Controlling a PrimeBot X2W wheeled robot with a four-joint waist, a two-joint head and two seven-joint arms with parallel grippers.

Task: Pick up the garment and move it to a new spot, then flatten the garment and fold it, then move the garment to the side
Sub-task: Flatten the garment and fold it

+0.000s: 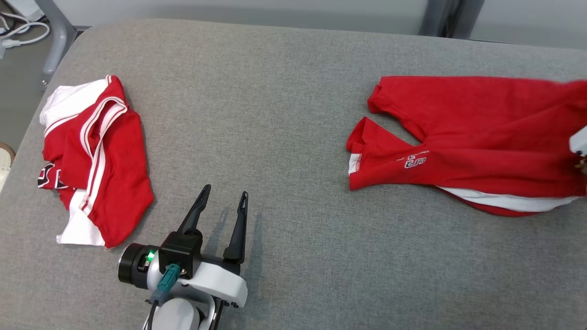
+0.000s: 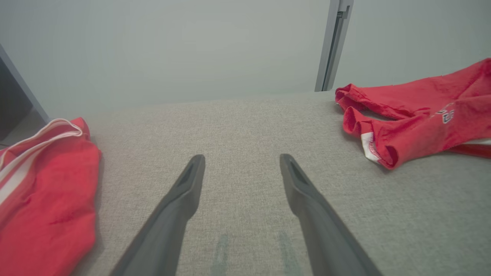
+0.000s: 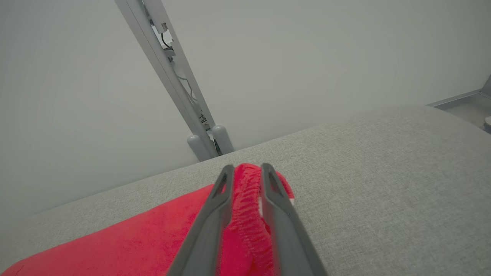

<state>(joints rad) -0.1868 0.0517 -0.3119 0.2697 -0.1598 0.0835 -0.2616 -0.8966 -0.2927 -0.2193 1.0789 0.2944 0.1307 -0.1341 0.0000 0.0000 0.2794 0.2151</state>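
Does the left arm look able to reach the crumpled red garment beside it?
Probably yes: the left gripper is open and empty, with only bare grey surface between it and the crumpled garment.

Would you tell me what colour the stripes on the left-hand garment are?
White stripes on the red garment; clearest in the head view.

White-shelled left pincer point(image 1: 225, 190): two long dark fingers point(image 1: 192, 215), black wrist ring point(image 1: 128, 265), green light point(image 1: 150, 255), teal plug point(image 1: 166, 278)
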